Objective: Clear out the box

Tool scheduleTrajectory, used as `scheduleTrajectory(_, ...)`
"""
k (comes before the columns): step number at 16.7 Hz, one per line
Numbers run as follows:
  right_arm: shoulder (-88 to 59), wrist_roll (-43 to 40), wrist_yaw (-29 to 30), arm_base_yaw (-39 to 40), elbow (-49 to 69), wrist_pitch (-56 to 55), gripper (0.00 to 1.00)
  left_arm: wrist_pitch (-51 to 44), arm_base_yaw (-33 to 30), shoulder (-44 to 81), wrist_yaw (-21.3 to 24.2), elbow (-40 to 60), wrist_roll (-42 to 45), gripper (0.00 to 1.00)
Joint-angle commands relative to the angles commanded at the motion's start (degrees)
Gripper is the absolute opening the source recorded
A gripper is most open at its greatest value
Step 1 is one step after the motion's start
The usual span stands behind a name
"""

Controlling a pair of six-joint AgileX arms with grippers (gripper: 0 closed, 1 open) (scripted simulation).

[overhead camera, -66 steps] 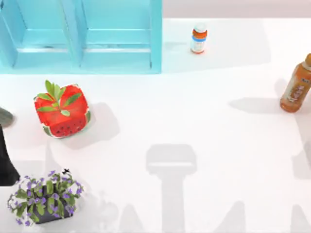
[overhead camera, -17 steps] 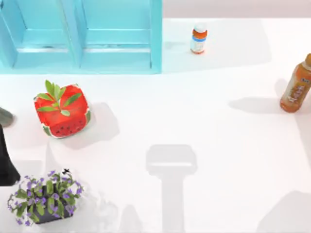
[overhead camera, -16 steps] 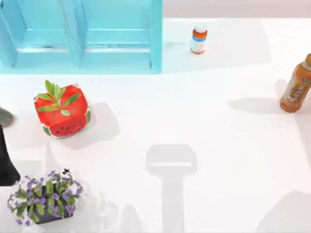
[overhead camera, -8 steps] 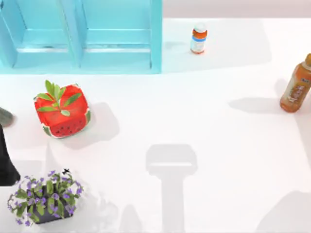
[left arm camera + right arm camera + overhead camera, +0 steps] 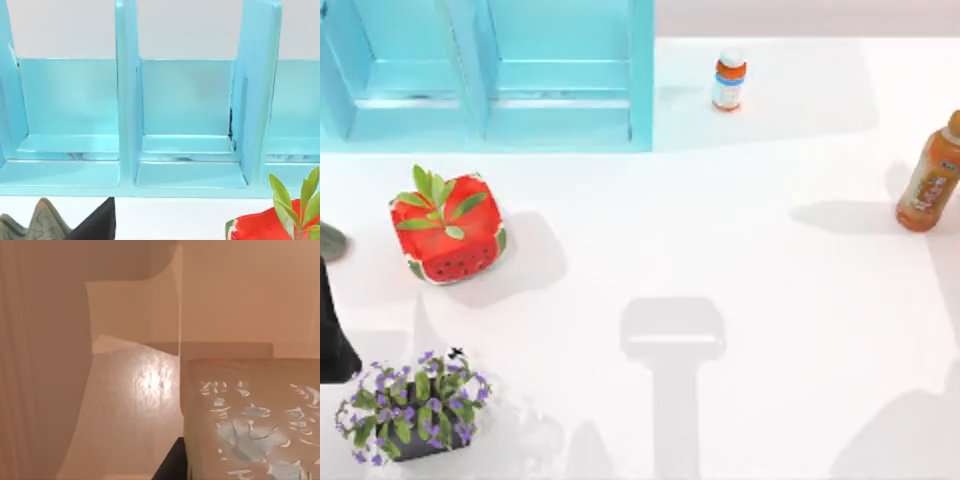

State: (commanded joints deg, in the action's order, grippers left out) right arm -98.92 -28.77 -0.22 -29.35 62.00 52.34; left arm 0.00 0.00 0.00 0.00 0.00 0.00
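My top camera looks straight down on the worktop (image 5: 740,250), taking in the blue shelf (image 5: 490,90) at the far left, the melon pot (image 5: 448,228) before it and two bottles (image 5: 729,80) to the right. My left wrist camera sits low, facing the shelf (image 5: 185,125) head-on from near; it shares the shelf and an edge of the pot (image 5: 265,225) with the top view. My right wrist camera is pressed close against a tan, orange-lit surface (image 5: 250,415).
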Motion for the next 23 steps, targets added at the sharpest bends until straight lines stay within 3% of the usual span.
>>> scheduleTrajectory(10, 5.34, -0.26, 0.03, -0.03, 18.82, 25.18, 0.0, 0.0, 0.0, 0.0, 0.0, 0.0, 0.0, 1.0)
scheduleTrajectory(18, 5.3, 1.8, 0.1, 1.64, 19.12, 24.97, 0.0, 0.0, 0.0, 0.0, 0.0, 0.0, 0.0, 1.0)
scheduleTrajectory(23, 4.15, 16.8, 0.57, 15.0, 17.49, 21.06, 0.0, 0.0, 0.0, 0.0, 0.0, 0.0, 0.0, 1.0)
